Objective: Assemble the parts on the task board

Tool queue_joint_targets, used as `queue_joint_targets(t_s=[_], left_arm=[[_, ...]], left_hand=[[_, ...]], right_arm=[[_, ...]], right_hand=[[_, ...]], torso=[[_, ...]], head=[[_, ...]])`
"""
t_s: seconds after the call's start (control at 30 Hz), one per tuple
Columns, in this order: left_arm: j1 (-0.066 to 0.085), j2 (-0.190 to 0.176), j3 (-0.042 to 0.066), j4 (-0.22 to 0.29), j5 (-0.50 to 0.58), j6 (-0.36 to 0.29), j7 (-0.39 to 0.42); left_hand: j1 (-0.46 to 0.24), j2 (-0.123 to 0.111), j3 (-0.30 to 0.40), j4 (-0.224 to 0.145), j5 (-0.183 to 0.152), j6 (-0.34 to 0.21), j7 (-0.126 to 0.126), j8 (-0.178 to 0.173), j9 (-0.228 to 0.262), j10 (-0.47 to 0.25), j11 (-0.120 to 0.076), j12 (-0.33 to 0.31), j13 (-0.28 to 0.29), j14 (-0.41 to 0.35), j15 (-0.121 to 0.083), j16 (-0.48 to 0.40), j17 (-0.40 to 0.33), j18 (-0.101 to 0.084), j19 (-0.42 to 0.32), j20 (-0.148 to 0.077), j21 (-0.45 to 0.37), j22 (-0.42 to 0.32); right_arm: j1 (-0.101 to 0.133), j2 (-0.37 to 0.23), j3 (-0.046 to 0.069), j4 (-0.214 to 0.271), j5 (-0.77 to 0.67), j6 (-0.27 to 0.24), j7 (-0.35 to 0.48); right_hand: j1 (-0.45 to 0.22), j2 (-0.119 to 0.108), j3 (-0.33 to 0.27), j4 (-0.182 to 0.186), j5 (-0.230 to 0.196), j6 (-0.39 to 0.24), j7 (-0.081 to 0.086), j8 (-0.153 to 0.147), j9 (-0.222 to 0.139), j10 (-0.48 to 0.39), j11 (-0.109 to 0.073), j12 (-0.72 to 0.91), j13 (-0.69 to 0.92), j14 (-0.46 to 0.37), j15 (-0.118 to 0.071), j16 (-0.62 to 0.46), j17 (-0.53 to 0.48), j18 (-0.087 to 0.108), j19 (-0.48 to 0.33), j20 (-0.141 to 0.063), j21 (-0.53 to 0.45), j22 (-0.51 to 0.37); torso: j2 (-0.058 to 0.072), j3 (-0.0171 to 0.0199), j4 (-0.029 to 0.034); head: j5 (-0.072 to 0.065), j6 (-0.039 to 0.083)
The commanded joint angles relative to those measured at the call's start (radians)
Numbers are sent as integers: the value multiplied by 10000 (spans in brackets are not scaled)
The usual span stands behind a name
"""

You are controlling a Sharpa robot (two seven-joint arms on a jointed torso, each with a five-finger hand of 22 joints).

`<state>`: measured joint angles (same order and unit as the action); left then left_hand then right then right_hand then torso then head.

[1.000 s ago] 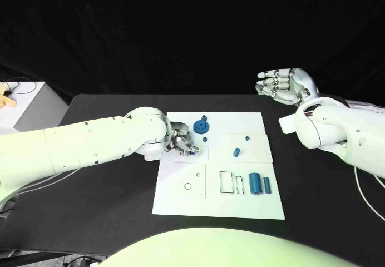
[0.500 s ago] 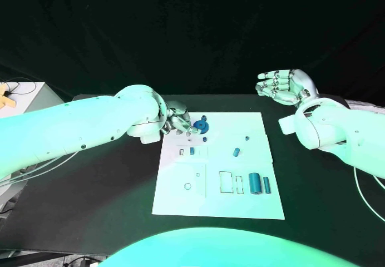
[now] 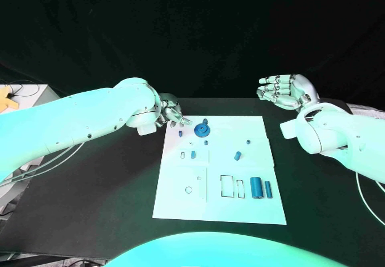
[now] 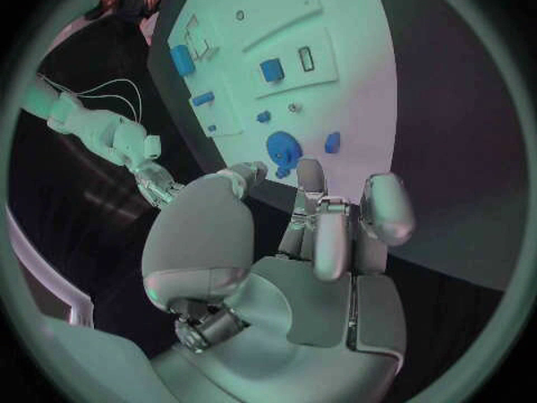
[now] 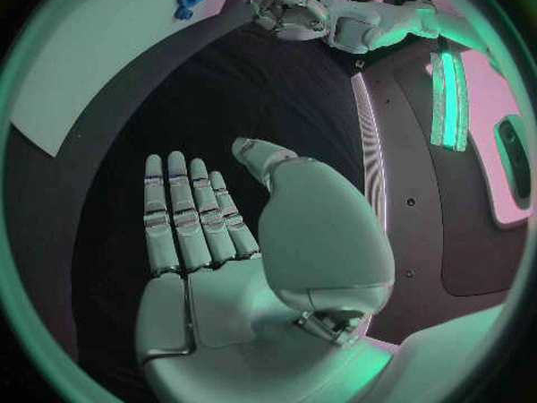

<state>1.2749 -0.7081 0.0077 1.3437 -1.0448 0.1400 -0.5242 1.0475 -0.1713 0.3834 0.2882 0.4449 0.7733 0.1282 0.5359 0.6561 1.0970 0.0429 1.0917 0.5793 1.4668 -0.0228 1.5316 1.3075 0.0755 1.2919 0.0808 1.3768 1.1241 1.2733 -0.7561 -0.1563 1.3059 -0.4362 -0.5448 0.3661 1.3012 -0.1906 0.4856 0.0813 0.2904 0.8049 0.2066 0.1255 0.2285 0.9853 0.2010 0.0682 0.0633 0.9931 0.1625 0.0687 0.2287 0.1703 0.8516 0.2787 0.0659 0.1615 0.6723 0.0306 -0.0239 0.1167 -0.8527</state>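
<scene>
The white task board (image 3: 221, 208) lies mid-table. A round blue gear (image 3: 203, 130) sits near its far edge, also seen in the left wrist view (image 4: 283, 143). Small blue parts lie around it: one (image 3: 193, 154) by a slot, one (image 3: 237, 156) near the middle. Two blue cylinders (image 3: 256, 187) rest at the right near side. My left hand (image 3: 170, 115) hovers at the board's far left corner, fingers loosely bent, holding nothing (image 4: 319, 233). My right hand (image 3: 285, 89) is raised beyond the board's far right corner, palm open and empty (image 5: 224, 233).
Black tabletop (image 3: 104, 189) surrounds the board on all sides. A white stand (image 3: 20, 97) sits past the table's far left corner. Empty outlined slots (image 3: 227, 185) lie left of the cylinders.
My left hand has drawn back from over the board's upper left area to its far left corner, uncovering a small blue part by the slot. The right hand has stayed put.
</scene>
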Motion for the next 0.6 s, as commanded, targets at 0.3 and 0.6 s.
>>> queue_joint_targets(t_s=[0.3, 0.6], left_arm=[[25, 631, -150, -1436, 2, 471, 184], [17, 998, -429, -2120, 87, 723, 188]], left_hand=[[115, -43, -202, 27, 33, 241, -39, -12, -150, -51, 42, -36, -61, 651, 83, -58, 1647, 180, -15, 105, -45, 3], [111, -61, -226, 24, 22, 242, -39, -21, -166, -96, 41, -72, -130, 645, 81, -64, 1633, 184, -25, 106, -52, -10]], right_arm=[[-2, -48, 4, 96, -9, 80, 103], [-1, -87, 5, 152, -9, 70, 99]], right_hand=[[-72, -1, -58, 2, -41, 19, 579, -61, -20, 25, 62, -54, -5, -8, 66, -39, -33, 112, -99, 26, -45, -40], [-72, -1, -58, 2, -41, 19, 579, -61, -20, 25, 62, -54, -5, -8, 66, -39, -33, 112, -99, 26, -45, -40]], torso=[[1, -13, -8], [61, -42, -22]], head=[[37, -19], [62, -16]])
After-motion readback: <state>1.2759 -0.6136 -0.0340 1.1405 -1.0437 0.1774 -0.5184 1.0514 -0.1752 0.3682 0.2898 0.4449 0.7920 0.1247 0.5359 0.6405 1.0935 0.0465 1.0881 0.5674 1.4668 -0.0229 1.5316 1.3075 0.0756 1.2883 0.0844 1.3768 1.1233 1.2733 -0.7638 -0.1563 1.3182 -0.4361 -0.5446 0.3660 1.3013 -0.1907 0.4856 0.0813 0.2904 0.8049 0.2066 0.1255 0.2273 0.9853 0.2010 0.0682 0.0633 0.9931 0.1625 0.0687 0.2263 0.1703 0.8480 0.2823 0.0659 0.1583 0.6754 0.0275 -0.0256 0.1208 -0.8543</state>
